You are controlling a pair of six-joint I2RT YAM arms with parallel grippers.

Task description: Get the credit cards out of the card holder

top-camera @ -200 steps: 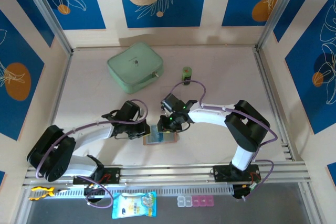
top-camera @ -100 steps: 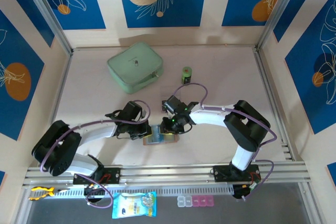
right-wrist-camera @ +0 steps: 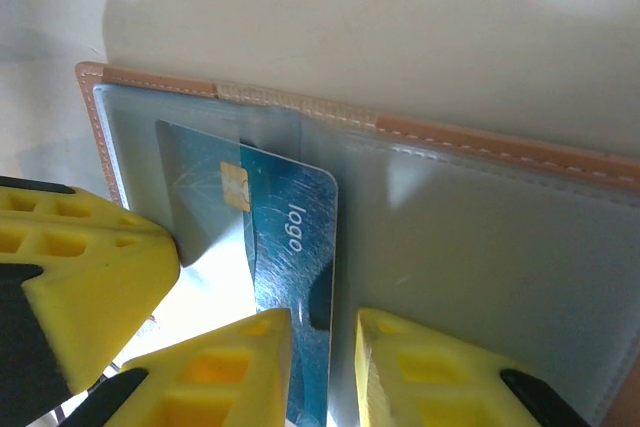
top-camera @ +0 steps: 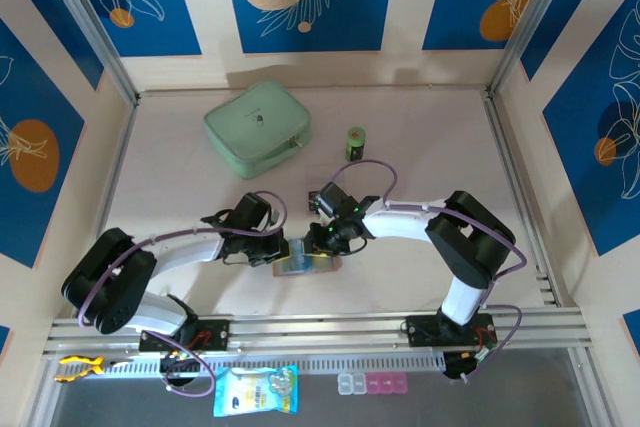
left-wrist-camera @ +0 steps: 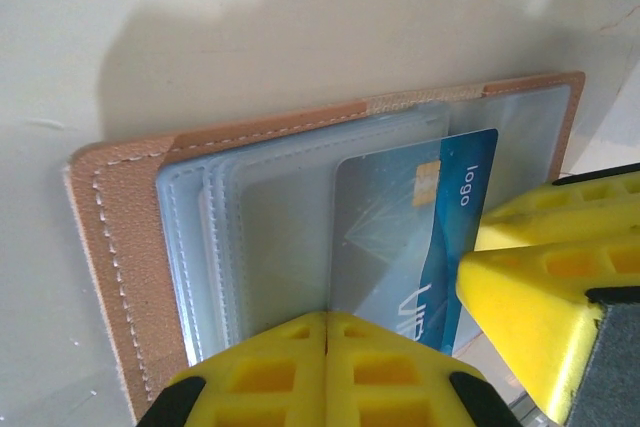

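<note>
The card holder (top-camera: 308, 267) lies open near the table's front, tan leather (left-wrist-camera: 110, 247) round clear grey pockets (right-wrist-camera: 480, 247). A blue credit card (left-wrist-camera: 400, 237) marked "logo" sticks partly out of one pocket. My left gripper (left-wrist-camera: 327, 332) is shut, its tips pressed on the pocket sheets at the card's left edge; whether it pinches a sheet I cannot tell. My right gripper (right-wrist-camera: 322, 332) is open only a little, and the free edge of the blue card (right-wrist-camera: 285, 237) runs into the gap between its fingers. From above, the left gripper (top-camera: 280, 250) and right gripper (top-camera: 322, 242) meet over the holder.
A mint-green zip case (top-camera: 257, 127) and a small green cylinder (top-camera: 355, 141) stand farther back. In front of the rail lie a blue packet (top-camera: 255, 390), a pill box (top-camera: 373, 383) and a yellow object (top-camera: 78, 367). Walls enclose the table on three sides.
The left arm's elbow has shifted slightly and the right wrist has edged a little. Both grippers stay at the card holder, which has not moved.
</note>
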